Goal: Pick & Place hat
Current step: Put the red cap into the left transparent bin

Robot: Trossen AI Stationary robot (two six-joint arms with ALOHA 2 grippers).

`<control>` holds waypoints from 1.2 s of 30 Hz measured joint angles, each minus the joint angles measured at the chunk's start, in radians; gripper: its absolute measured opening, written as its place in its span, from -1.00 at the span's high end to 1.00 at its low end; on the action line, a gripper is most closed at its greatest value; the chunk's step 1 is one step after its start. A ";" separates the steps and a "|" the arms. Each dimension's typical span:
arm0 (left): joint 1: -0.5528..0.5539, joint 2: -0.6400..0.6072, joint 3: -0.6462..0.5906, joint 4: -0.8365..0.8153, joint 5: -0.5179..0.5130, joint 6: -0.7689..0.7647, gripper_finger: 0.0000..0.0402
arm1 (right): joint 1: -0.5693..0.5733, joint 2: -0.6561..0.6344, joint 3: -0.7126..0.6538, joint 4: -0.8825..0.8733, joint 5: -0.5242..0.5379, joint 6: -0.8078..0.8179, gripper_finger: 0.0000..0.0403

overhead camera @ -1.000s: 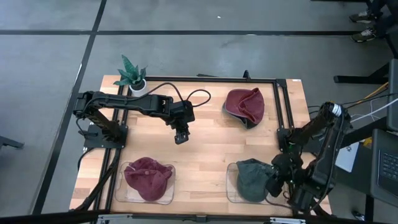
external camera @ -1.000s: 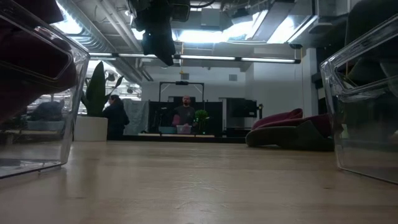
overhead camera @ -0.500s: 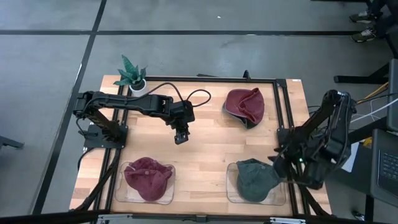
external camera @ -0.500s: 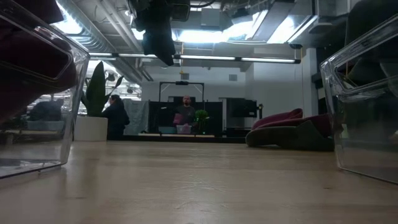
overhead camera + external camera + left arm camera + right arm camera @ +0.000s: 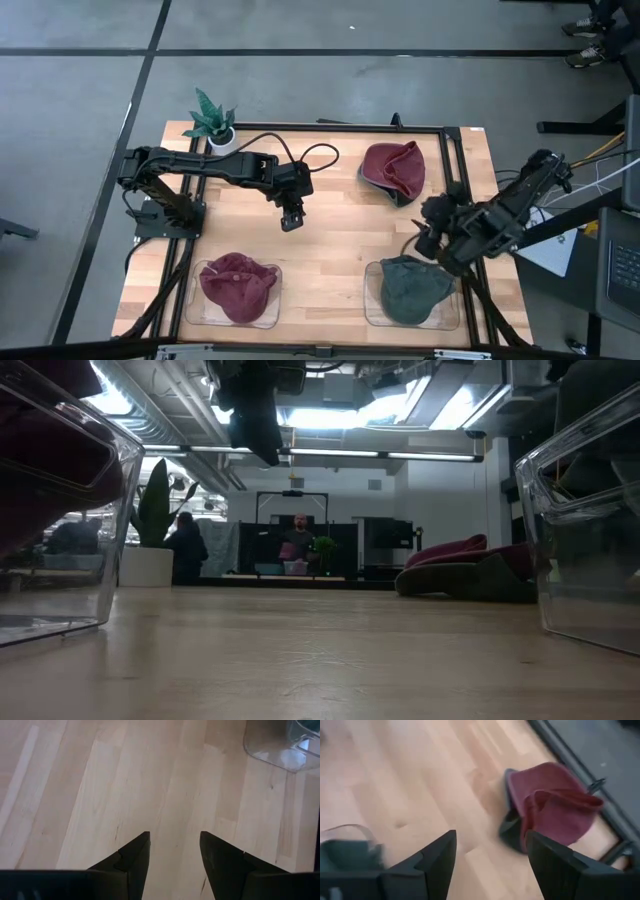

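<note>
A dark red hat (image 5: 393, 170) lies on the wood at the table's far right, its dark brim on the tabletop; the right wrist view (image 5: 551, 805) and the low view (image 5: 470, 565) also show it. A green hat (image 5: 410, 288) lies in the near right clear bin. Another dark red hat (image 5: 238, 285) lies in the near left bin. My right gripper (image 5: 424, 238) (image 5: 490, 851) hovers open between the green hat's bin and the loose red hat, with nothing between its fingers. My left gripper (image 5: 291, 218) (image 5: 172, 842) hangs open over bare wood at mid-table.
A potted plant (image 5: 213, 122) stands at the far left corner. A black frame rail (image 5: 447, 170) runs along the table's right side, just beyond the loose hat. The clear bins' walls (image 5: 60, 510) (image 5: 585, 530) rise at the near edge. Bare wood lies between the arms.
My right gripper has risen from beside the green hat's bin and swung toward the far edge and the table's left, toward the loose red hat, rolling as it went. The green hat has stayed in its bin.
</note>
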 joint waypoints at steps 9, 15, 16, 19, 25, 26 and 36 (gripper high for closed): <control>0.000 0.000 0.000 0.000 -0.002 -0.041 0.16 | -0.218 0.006 0.000 -0.001 -0.004 -0.017 -0.17; 0.000 0.000 0.000 0.000 -0.002 -0.056 0.16 | -0.380 0.040 0.000 0.000 -0.127 -0.027 -0.17; 0.000 0.000 0.000 0.000 -0.002 -0.056 0.16 | -0.407 0.049 0.000 -0.001 -0.150 -0.034 -0.17; 0.000 0.000 0.000 0.000 -0.002 -0.056 0.16 | -0.473 0.081 0.000 0.000 -0.218 -0.078 -0.17; 0.000 0.000 0.000 0.000 -0.002 -0.056 0.16 | -0.554 0.156 0.000 0.056 -0.238 -0.244 -0.17; 0.000 0.000 0.000 0.000 -0.002 -0.056 0.16 | -0.565 0.169 0.000 0.075 -0.238 -0.283 -0.17; 0.000 0.000 0.000 0.000 -0.002 -0.056 0.16 | -0.679 0.316 0.000 0.163 -0.204 -0.542 -0.17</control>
